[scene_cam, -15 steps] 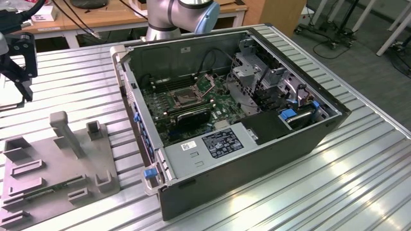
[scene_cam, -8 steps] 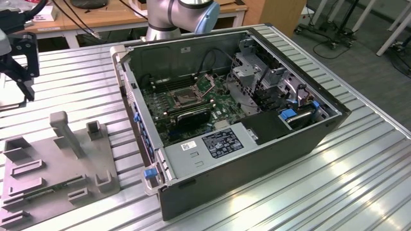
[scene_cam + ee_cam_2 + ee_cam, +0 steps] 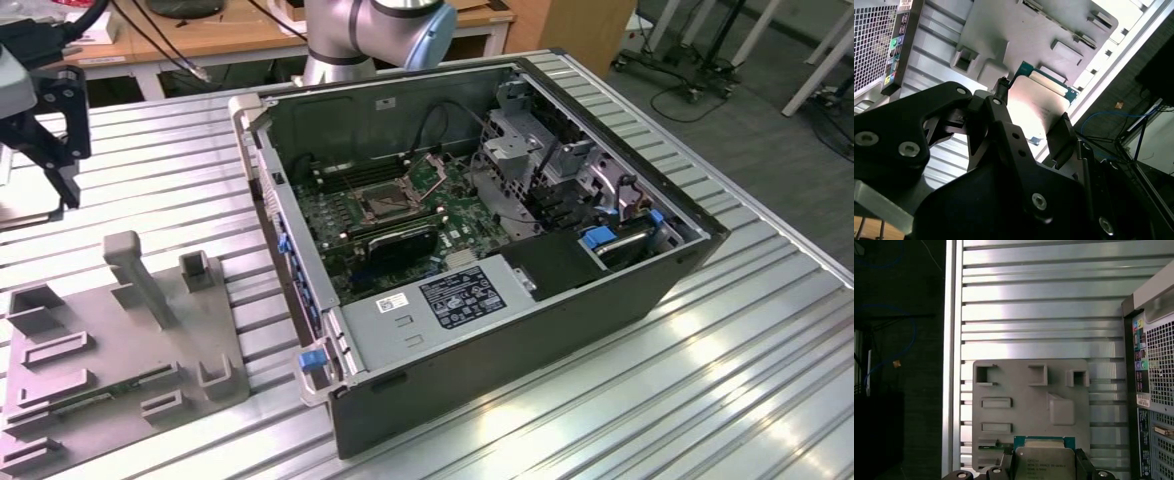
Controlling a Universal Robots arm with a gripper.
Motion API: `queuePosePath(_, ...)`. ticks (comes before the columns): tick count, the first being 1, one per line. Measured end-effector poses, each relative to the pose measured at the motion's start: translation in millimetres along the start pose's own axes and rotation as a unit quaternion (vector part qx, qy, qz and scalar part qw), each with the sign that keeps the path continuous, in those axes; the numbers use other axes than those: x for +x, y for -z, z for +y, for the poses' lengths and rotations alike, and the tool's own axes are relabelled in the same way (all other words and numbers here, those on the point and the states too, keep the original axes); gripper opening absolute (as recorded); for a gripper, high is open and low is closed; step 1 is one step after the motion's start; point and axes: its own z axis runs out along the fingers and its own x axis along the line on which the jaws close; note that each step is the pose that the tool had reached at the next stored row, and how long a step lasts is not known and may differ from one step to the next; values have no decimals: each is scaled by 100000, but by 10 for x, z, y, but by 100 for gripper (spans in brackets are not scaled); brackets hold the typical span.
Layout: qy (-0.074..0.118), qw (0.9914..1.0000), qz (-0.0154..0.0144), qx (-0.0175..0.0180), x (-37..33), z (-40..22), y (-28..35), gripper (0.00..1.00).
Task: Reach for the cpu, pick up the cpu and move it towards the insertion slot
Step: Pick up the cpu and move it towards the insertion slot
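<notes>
**Cpu clamped in the tool, slot off to the side inside the case**

The tool (image 3: 60, 180) hangs with its fingers pointing down at the slatted metal desk (image 3: 747, 330). Its jaws are closed partway onto the cpu (image 3: 1039, 100), one finger on each opposite edge. In both wrist views the chip's pale metal face lies flat between the fingers (image 3: 1081, 465).

Directly beneath the tool is the grey fixture plate (image 3: 1029, 405). The chip appears lifted clear of it, though the gap cannot be judged.

The insertion slot (image 3: 378, 203) is well apart from the tool, towards the exterior view's right. It sits lower than the tool, on the green board inside the open computer case (image 3: 534, 330). The near wall of the case stands between tool and slot, so the way there looks to go over that wall.

The arm's base (image 3: 374, 30) stands behind the case.
</notes>
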Motion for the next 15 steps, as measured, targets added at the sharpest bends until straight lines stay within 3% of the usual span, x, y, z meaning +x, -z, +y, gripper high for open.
queuePosePath(15,-3,100000,-2,1,-79,1,0,55)
